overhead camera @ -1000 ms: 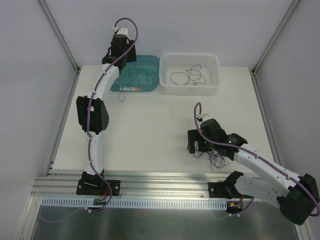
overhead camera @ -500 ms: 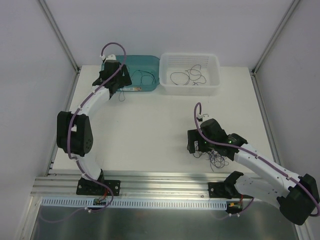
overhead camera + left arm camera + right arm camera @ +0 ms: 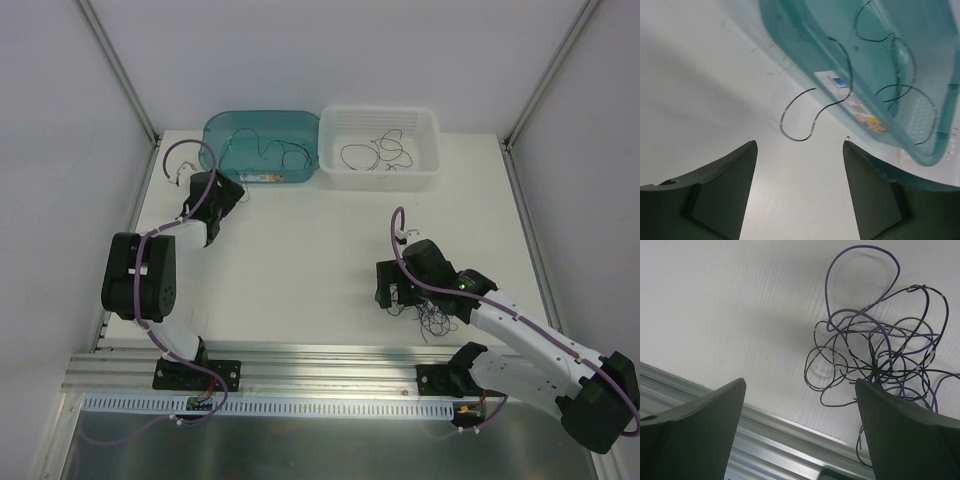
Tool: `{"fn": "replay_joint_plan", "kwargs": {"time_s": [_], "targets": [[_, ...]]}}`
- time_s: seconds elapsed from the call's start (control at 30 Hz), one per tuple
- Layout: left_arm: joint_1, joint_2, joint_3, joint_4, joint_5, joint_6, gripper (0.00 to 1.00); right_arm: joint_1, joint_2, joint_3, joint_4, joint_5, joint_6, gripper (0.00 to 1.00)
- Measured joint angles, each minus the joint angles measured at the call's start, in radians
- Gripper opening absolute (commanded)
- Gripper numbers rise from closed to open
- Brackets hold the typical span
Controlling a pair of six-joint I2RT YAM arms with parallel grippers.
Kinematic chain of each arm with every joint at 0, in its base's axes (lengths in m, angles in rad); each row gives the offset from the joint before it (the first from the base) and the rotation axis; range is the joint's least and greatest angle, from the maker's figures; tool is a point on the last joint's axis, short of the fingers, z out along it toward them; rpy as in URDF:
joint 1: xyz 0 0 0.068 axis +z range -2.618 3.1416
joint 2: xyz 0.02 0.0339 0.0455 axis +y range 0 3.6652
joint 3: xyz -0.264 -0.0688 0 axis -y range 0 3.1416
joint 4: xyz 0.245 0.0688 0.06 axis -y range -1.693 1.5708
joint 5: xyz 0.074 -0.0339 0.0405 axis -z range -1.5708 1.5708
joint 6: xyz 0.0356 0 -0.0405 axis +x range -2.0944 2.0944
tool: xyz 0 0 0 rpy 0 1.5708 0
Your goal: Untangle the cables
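The left claw (image 3: 799,150) hangs with fingers apart and empty, just off the near left corner of the teal bin (image 3: 805,55); one curly cable (image 3: 799,122) hangs over that bin's rim; more cables (image 3: 285,152) lie inside it; a white basket (image 3: 378,180) just right of the bin holds further loops (image 3: 375,152); well away from the bin, the right claw (image 3: 800,385) gapes empty beside a tangled knot (image 3: 880,362).

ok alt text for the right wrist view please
A tangled clump of thin black and purple cables lies on the white table, just ahead of the open right tool and toward the picture's right side. A metal rail crosses the bottom of the view.
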Motion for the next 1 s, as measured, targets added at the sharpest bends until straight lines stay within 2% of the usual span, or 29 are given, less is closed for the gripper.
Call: {"fn": "replay_joint_plan", "kwargs": {"time_s": [0.1,0.27,0.73,0.87,1.0], "targets": [[0.001,0.034,-0.002,0.103,0.025,-0.054,0.61,0.0,-0.003,0.0,0.0,0.0,0.0,0.96],[0.007,0.115,-0.004,0.188,0.05,-0.117,0.58,0.0,-0.006,0.0,0.0,0.001,0.0,0.95],[0.019,0.228,0.001,0.241,0.073,-0.189,0.54,0.0,-0.009,-0.01,-0.001,0.002,-0.001,0.96],[0.02,0.25,0.011,0.265,0.074,-0.203,0.48,0.0,-0.009,-0.01,-0.001,0.002,-0.001,0.96],[0.02,0.263,0.016,0.267,0.077,-0.216,0.35,0.0,-0.009,-0.01,0.0,0.002,-0.001,0.96]]}}
